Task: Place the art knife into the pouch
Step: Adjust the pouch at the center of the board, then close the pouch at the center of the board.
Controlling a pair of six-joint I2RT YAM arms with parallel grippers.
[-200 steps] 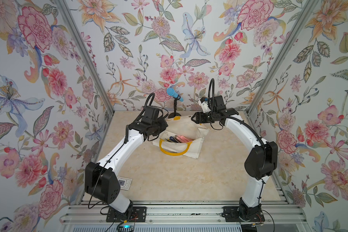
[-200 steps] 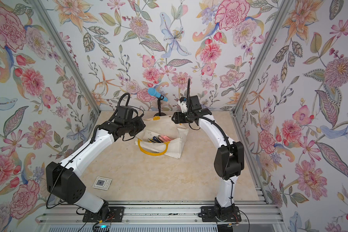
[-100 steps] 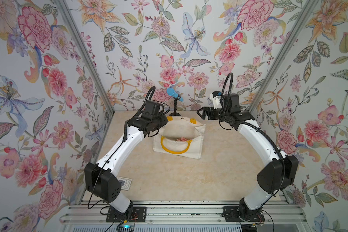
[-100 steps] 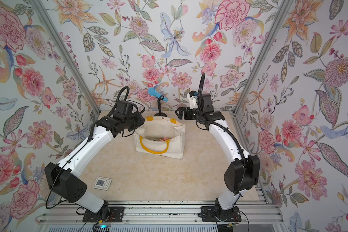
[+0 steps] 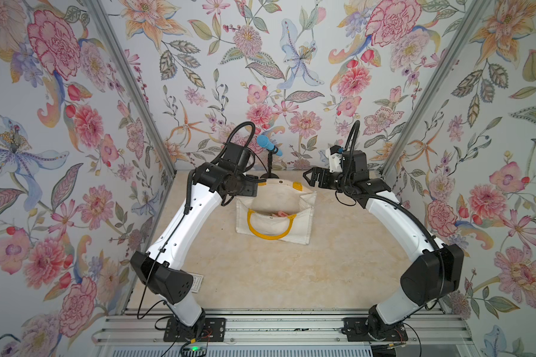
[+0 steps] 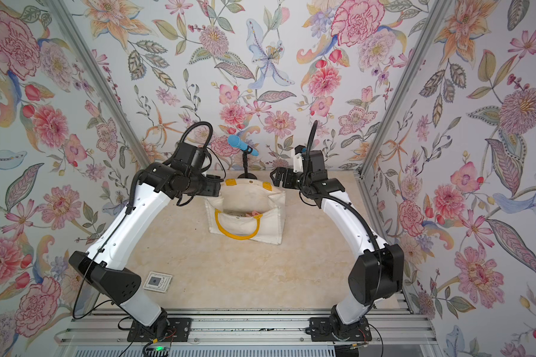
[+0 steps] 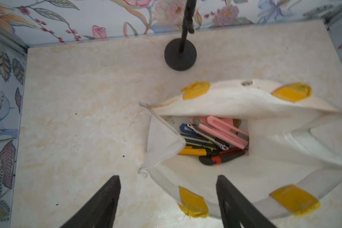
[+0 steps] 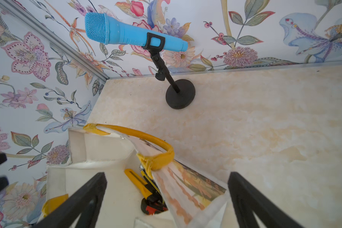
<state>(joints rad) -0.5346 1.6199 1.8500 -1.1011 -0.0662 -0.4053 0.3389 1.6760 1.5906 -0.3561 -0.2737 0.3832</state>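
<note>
The pouch point(image 5: 276, 222) stands on the table point(image 5: 291, 278) close to the middle of its far edge, with its mouth sagging open upward and one yellow handle point(image 5: 268, 231) flopped down over the near face. Inside it, seen from the left wrist, lies a heap of art knives point(image 7: 213, 138): two pink ones on top, a blue one and a yellow one beneath, and a black-and-red one nearest the near wall (which of them is the one just dropped cannot be told). The left gripper point(image 7: 167, 178) hangs over the pouch's left end with its fingers point(image 7: 107, 197) spread apart and nothing between them. The right gripper point(image 8: 167, 174) hangs over the pouch's right far corner, its fingers point(image 8: 251, 197) likewise wide apart and empty; the patterned outer far face shows below it. Just behind the pouch, against the table's far edge, sits the round black stand point(image 7: 180, 54) that carries a blue microphone point(image 8: 130, 33). A small printed card point(image 6: 157, 281) lies near the table's front left corner.
</note>
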